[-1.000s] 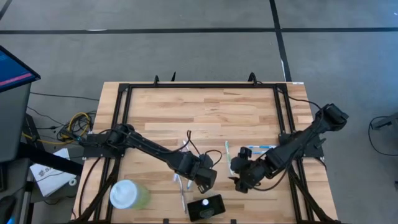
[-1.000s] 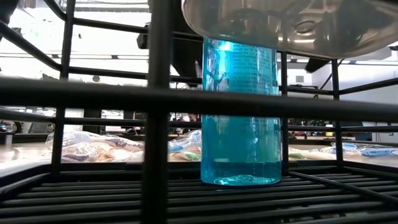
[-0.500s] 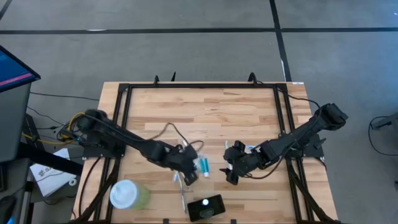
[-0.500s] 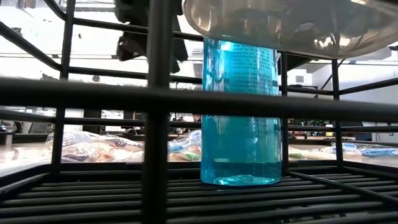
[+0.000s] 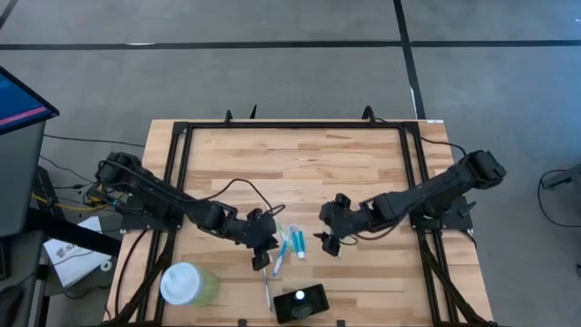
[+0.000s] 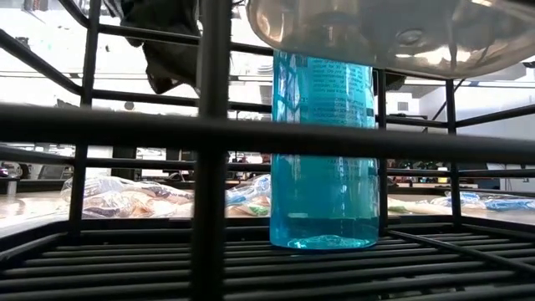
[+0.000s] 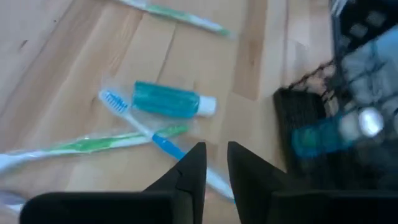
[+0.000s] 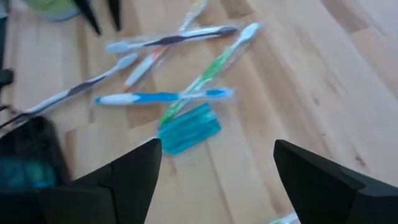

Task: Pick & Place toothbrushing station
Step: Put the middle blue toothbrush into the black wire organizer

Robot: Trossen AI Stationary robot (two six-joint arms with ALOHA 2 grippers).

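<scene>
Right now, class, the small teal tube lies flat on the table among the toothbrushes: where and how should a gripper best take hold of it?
Probably across the middle of the teal tube, coming straight down from above. It lies flat on the wooden table, its long sides bare, its white cap at one end. A blue toothbrush lies close alongside, so the fingers should straddle the tube's short width only.

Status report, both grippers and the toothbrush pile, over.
Left gripper nearly shut, empty, over the toothbrushes. Right gripper open, beside teal tube. Black holder at near edge. Nothing blocking.
</scene>
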